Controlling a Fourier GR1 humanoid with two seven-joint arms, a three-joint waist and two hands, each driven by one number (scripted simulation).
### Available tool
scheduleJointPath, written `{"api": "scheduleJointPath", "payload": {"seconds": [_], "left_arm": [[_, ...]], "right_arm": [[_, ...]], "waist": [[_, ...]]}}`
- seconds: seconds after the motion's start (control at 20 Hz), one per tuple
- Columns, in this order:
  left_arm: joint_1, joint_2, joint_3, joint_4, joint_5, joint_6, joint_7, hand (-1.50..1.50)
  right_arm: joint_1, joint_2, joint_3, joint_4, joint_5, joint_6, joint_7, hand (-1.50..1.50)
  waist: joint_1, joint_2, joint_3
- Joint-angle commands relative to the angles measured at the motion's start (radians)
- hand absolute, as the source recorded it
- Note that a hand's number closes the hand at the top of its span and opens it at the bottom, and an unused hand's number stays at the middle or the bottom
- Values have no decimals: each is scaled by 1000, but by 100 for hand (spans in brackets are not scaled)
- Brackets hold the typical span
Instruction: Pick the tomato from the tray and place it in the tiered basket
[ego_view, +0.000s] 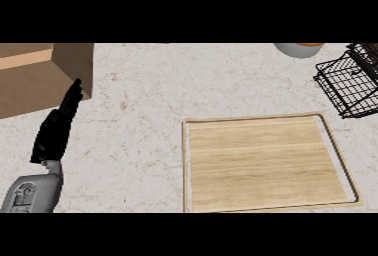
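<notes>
A light wooden tray (221, 122) with a raised rim lies on the counter at the centre right, and nothing sits on its surface. The black wire tiered basket (353, 82) stands at the right edge, partly cut off by the view. No tomato shows anywhere. My left hand (57, 127) rests at the left with its fingers straight and pointing up, holding nothing. My right hand does not show.
A brown cardboard box (40, 72) fills the upper left corner, close to my left hand's fingertips. A pale bowl with something orange inside (299, 48) peeks in at the top edge. The counter (140, 100) is speckled stone.
</notes>
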Motion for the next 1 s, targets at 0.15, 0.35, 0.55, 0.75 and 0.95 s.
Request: {"api": "scheduleJointPath", "payload": {"seconds": [0.15, 0.35, 0.55, 0.75, 0.95], "left_arm": [[2, 1, 7, -8, 2, 0, 11, 0], [17, 27, 34, 31, 25, -26, -52, 0], [9, 32, 27, -14, 34, -44, -10, 0], [33, 21, 26, -13, 22, -25, -12, 0], [3, 14, 33, 29, 22, -14, -34, 0]], "right_arm": [[-23, -56, -120, 56, -103, -3, -40, -150], [-63, -72, -160, 57, -138, -16, 4, -150], [-45, -196, -185, 98, -156, 90, 44, -150], [-57, -307, -209, 145, -180, 248, 131, -150], [47, -348, -236, 174, -201, 272, 43, -150]], "waist": [[3, 5, 4], [4, 4, 3], [-1, 2, 4], [-4, 0, 4], [-9, 13, 8]]}}
